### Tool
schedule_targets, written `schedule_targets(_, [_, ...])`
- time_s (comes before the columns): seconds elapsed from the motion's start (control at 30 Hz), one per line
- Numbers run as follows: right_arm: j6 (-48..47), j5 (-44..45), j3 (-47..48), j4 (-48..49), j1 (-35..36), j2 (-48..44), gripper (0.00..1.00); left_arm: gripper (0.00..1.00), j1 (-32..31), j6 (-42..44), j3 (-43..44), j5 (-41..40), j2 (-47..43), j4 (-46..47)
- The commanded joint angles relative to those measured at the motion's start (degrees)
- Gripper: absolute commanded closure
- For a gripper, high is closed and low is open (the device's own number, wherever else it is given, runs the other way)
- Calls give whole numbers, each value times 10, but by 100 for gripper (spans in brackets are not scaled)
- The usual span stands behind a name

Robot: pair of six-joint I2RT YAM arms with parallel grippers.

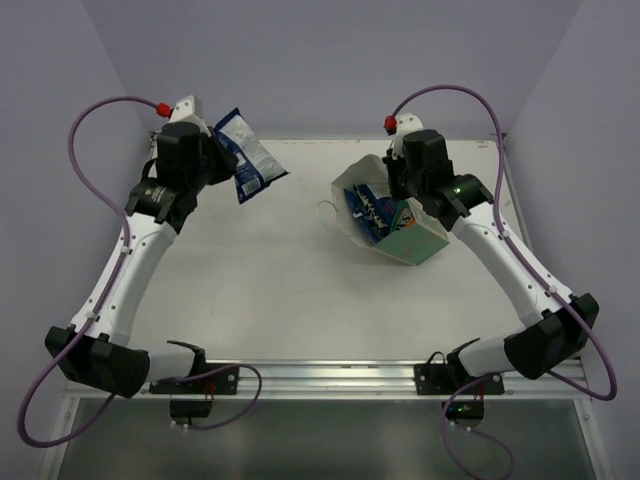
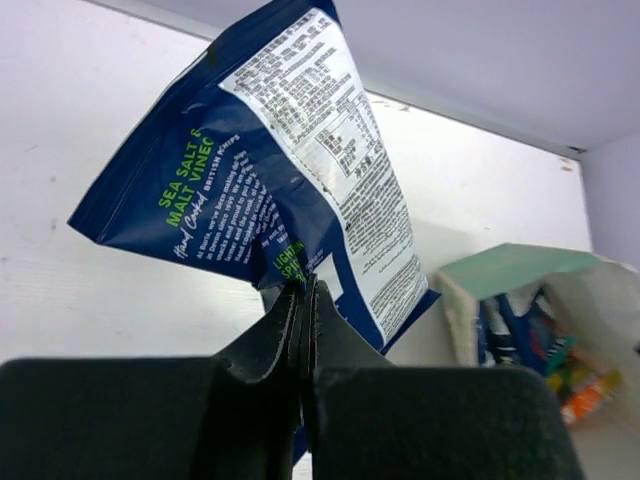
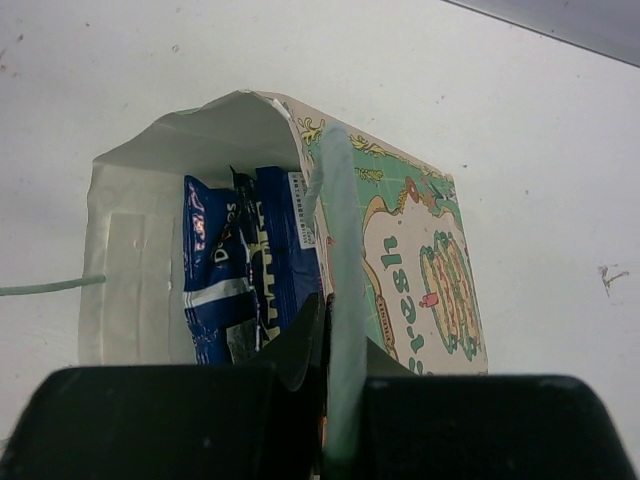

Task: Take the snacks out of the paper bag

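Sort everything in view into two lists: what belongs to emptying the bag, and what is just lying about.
Belongs to the job:
paper bag, its wall pinched by the right gripper
packets inside it
blue-and-white packet, held up by the left gripper

Just there:
table
purple cables
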Motion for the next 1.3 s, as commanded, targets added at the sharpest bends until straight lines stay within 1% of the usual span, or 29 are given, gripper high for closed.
schedule_targets(0.0, [-23,-20,-7,8,-3,-25,100,100,44,69,-65,43,26,22])
schedule_targets(0.07, [-28,-24,-11,10,-3,-30,100,100,69,81,-106,70,56,74])
schedule_targets(0.13, [-30,-29,-13,12,-3,-31,100,100,84,86,-124,103,83,129])
schedule_targets(0.17, [-30,-31,-14,12,-3,-31,100,100,95,87,-129,110,116,144])
schedule_targets(0.27, [-30,-40,-16,11,-3,-31,100,100,112,87,-127,127,176,198])
schedule_targets(0.3, [-30,-41,-17,10,-3,-32,100,93,116,87,-125,131,191,213])
schedule_targets(0.33, [-30,-43,-18,10,-3,-33,100,79,123,87,-114,135,213,225])
schedule_targets(0.37, [-30,-44,-17,9,-3,-32,100,69,126,86,-102,138,222,224])
schedule_targets(0.4, [-30,-45,-16,7,-3,-33,100,53,127,84,-88,143,229,212])
schedule_targets(0.43, [-30,-48,-15,5,-3,-34,100,45,127,84,-73,158,230,190])
schedule_targets(0.47, [-30,-50,-14,4,-3,-35,100,38,126,79,-53,167,221,184])
schedule_targets(0.5, [-30,-51,-14,4,-3,-38,100,24,124,71,-49,177,208,176])
schedule_targets(0.53, [-30,-52,-13,5,-3,-39,100,15,114,54,-45,182,178,172])
schedule_targets(0.57, [-30,-56,-14,5,-3,-40,100,3,105,48,-39,177,163,164])
schedule_targets(0.6, [-30,-56,-12,6,-3,-41,100,0,95,44,-31,168,149,134])
schedule_targets(0.63, [-30,-57,-11,5,-3,-42,100,0,70,35,-17,157,122,120])
schedule_targets(0.7, [-30,-61,-11,7,-3,-44,100,0,30,15,-8,142,97,95])
schedule_targets(0.73, [-30,-62,-9,6,-3,-45,100,0,-17,4,-8,124,75,90])
schedule_targets(0.77, [-30,-62,-7,5,-3,-46,100,0,-43,-10,-8,118,67,89])
schedule_targets(0.8, [-30,-58,-7,4,-3,-47,100,2,-66,-25,-10,113,61,87])
schedule_targets(0.83, [-30,-54,-5,4,-3,-48,100,5,-112,-58,-14,103,54,87])
schedule_targets(0.87, [-30,-50,-4,5,-3,-47,100,7,-135,-72,-15,97,52,87])
schedule_targets(0.9, [-29,-37,-4,6,-3,-46,100,12,-154,-84,-14,93,53,88])
schedule_targets(0.93, [-24,-29,-3,6,-3,-45,100,14,-194,-105,-10,77,54,88])
schedule_targets(0.97, [-21,-23,-4,6,-3,-42,100,18,-213,-113,-7,67,56,90])
schedule_targets(1.03, [-12,-10,-9,11,-3,-41,100,21,-256,-125,6,49,69,94])
schedule_targets(1.1, [-2,-7,-16,18,-3,-41,100,23,-280,-130,18,30,90,93])
schedule_targets(1.27, [16,-7,-31,31,0,-41,100,25,-291,-157,14,34,128,103])
